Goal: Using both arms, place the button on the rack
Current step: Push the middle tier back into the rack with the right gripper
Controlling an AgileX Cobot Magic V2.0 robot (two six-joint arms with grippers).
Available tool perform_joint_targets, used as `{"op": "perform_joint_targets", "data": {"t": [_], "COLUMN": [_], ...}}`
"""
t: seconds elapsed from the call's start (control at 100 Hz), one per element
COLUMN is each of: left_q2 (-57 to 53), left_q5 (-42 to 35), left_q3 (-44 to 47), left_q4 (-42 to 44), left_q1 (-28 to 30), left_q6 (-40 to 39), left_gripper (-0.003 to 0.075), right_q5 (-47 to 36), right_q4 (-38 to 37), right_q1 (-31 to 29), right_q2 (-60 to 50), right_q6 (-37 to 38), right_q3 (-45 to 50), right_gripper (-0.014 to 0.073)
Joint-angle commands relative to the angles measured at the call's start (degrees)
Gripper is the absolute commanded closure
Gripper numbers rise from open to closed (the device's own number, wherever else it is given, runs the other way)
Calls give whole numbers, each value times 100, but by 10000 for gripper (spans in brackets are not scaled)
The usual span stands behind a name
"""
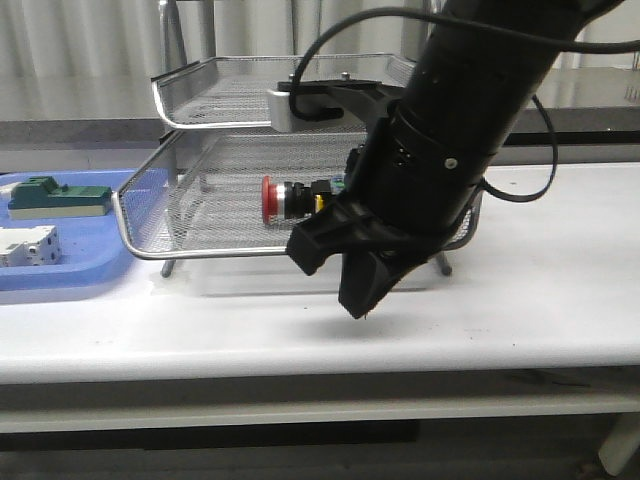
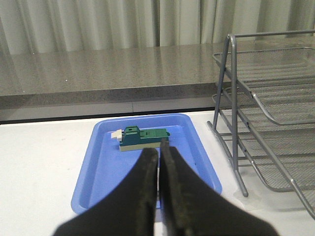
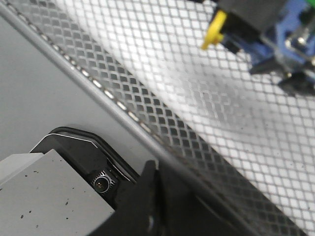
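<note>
The button lies on its side in a lower tier of the wire rack, red head to the left. My right gripper hangs in front of that tier's front rim, just right of the button and apart from it. Its jaws are shut and empty. In the right wrist view the fingers sit close to the rack's rim, and the button's yellow and blue rear lies on the mesh. My left gripper is shut and empty above the near end of the blue tray; the rack stands to its right.
A flat blue tray left of the rack holds a green block and a white block. The green block also shows in the left wrist view, on the tray. A grey camera housing sits beside the right fingers.
</note>
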Motion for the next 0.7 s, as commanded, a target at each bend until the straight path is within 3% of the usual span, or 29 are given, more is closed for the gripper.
{"op": "perform_joint_targets", "data": {"t": [0.0, 0.69], "left_q2": [50, 50], "left_q5": [-465, -465], "left_q3": [-152, -152], "left_q4": [-83, -83], "left_q1": [16, 16], "left_q6": [-57, -57], "left_gripper": [716, 716], "right_q5": [-413, -245], "right_q4": [-256, -649], "right_q1": [-23, -747], "right_q2": [-76, 900], "right_q6": [-62, -62], "right_q3": [-375, -2053], "right_gripper": [660, 660]}}
